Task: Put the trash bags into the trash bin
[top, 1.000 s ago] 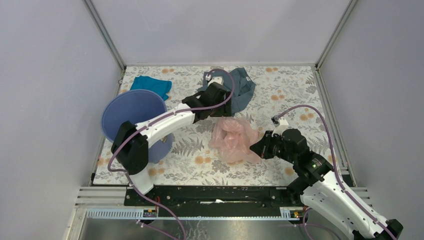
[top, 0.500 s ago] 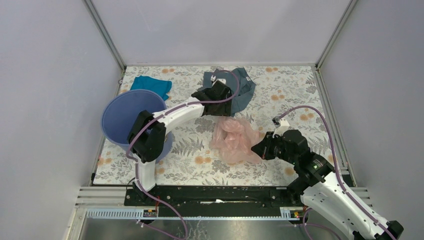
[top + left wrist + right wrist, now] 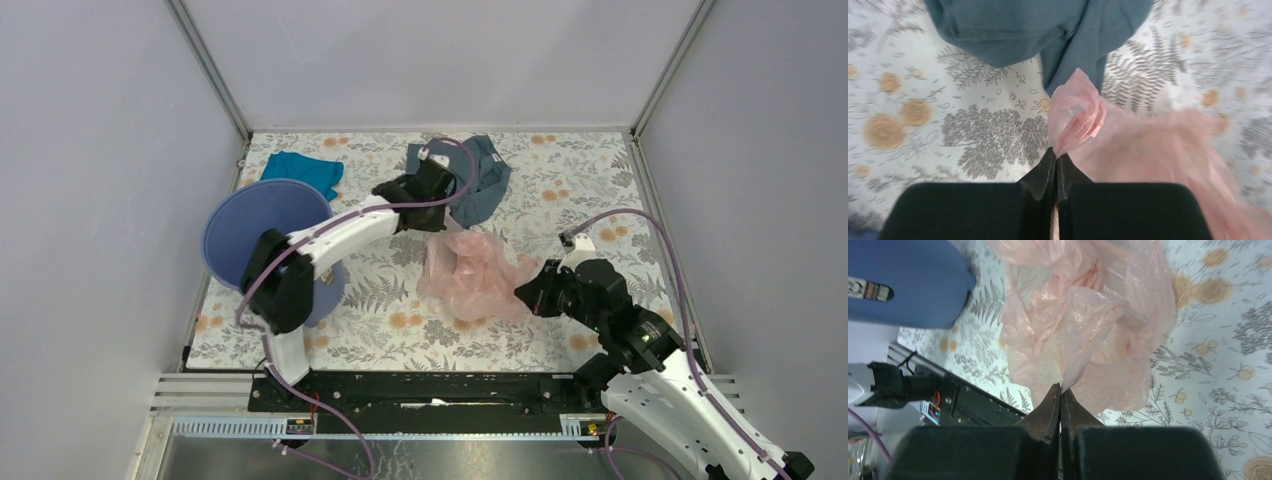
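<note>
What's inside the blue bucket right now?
Nothing shows inside the round blue-violet plastic bucket, only bare blue wall. The left arm crosses its near right side, so that part of the inside is hidden.

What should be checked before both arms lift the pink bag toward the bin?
1. Left gripper pinching the trash bag: ok.
2. Right gripper pinching its opposite edge: ok.
3. Grey-blue garment clear of the left pinch: ok.
4. Trash bin standing upright: cannot tell.
5. Bin mouth free of the left arm: not ok, the arm crosses it in the top view.
</note>
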Robot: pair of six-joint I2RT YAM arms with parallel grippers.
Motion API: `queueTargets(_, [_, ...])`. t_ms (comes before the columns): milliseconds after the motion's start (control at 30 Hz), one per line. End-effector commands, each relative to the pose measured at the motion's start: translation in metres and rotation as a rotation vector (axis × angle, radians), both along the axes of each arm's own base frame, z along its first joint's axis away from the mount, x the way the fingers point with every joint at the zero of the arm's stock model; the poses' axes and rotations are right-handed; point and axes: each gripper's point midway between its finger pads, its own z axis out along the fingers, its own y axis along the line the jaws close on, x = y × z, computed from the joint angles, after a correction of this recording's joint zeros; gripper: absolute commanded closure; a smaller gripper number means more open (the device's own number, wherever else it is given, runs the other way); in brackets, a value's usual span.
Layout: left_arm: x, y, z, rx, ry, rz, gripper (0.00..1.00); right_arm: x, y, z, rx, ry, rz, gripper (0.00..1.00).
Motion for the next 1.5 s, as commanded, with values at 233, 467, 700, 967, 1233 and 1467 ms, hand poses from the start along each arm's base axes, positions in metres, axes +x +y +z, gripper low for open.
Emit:
queueTargets(233, [-0.084,0.008,0.124,-0.494,-0.249,-0.096,1.0,0.024,-0.024,0.041,0.008,-0.094,-0.208,0.82])
queueTargets(467, [-0.11,0.013,0.098,-0.561,-0.261,-0.183,1.0,0.02,-0.033,0.05,-0.145,-0.013,-0.185,0.32])
queueTargets(700, [-0.111,0.013,0.087,-0.556,-0.248,-0.232,1.0,0.045,0.011,0.115,-0.118,-0.174,0.039,0.1])
queueTargets(967, [-0.113,-0.001,0.095,-0.629,-0.202,-0.259,1.0,0.05,0.104,0.052,0.026,0.01,0.414,0.25])
queueTargets(1233, [-0.117,-0.014,0.121,-0.733,-0.186,-0.279,1.0,0.054,0.138,-0.03,0.123,0.111,0.339,0.78])
queueTargets(1467, [-0.127,-0.027,0.166,-0.889,-0.134,-0.281,1.0,0.098,0.126,-0.107,-0.069,0.128,0.021,0.8])
